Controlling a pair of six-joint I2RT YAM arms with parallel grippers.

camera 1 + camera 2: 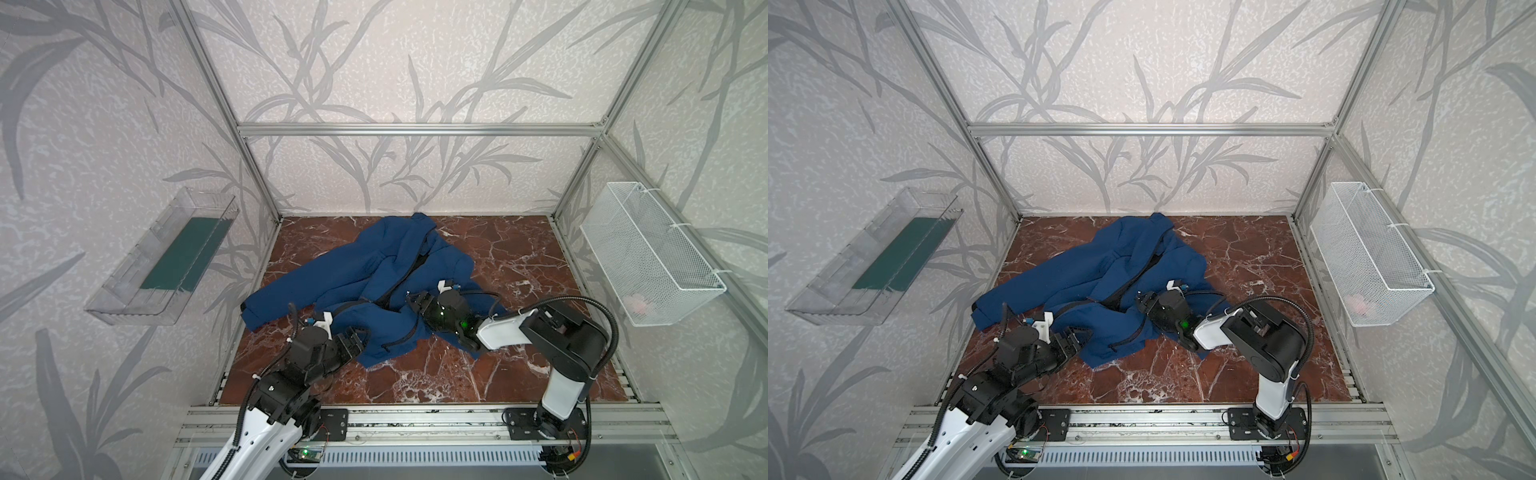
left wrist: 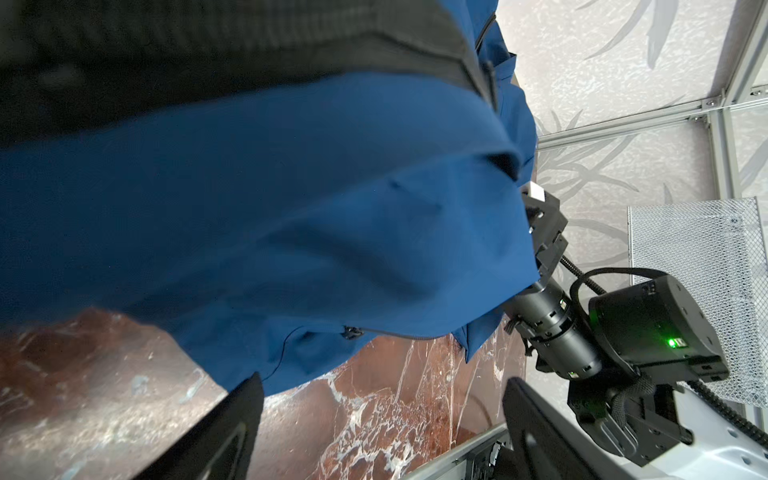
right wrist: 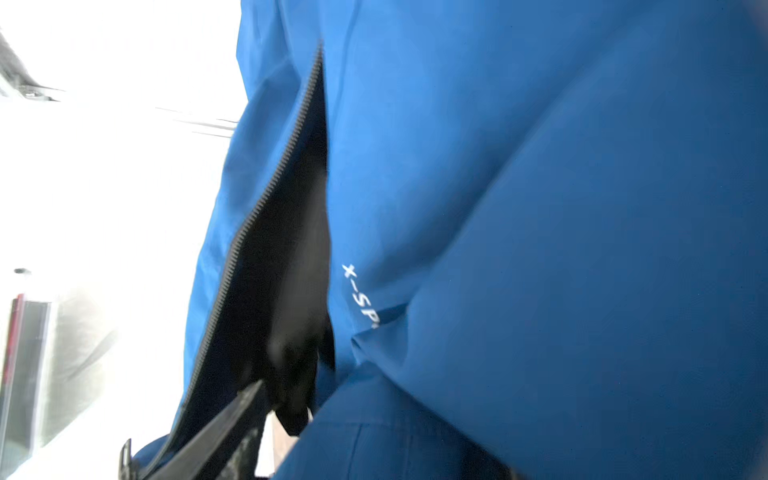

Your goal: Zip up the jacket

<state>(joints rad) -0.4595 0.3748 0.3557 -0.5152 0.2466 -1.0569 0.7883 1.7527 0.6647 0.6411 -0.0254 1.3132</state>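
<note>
Jacket: the navy jacket is lying crumpled on the red-brown marble table, with its collar end pointing at the back wall and one sleeve stretching out to the left in both top views.
Jacket front: it is lying unzipped, the two edges gaping apart and showing the black lining.
Main zipper: the black teeth are running down one edge of the opening, unjoined.
Lettering: white "X-SP" is showing on the panel across the opening from the teeth, and a fold is covering the rest.
Pocket zipper: a small black one is sitting near the jacket's near hem.
Left gripper: the left gripper is hovering at the jacket's near hem. Its fingers are standing wide apart with bare table showing between them, gripping nothing.
Right gripper: the right gripper is reaching over the jacket's right panel, its tip pointing at the open front.
Right gripper state: only one finger is showing, beside the zipper teeth, in a blurred wrist view, so I cannot tell whether it is open or closed on fabric.
Clear plastic tray: the tray is hanging on the wall well to the left of the jacket.
White wire basket: the basket is hanging on the wall well to the right of the jacket.
</note>
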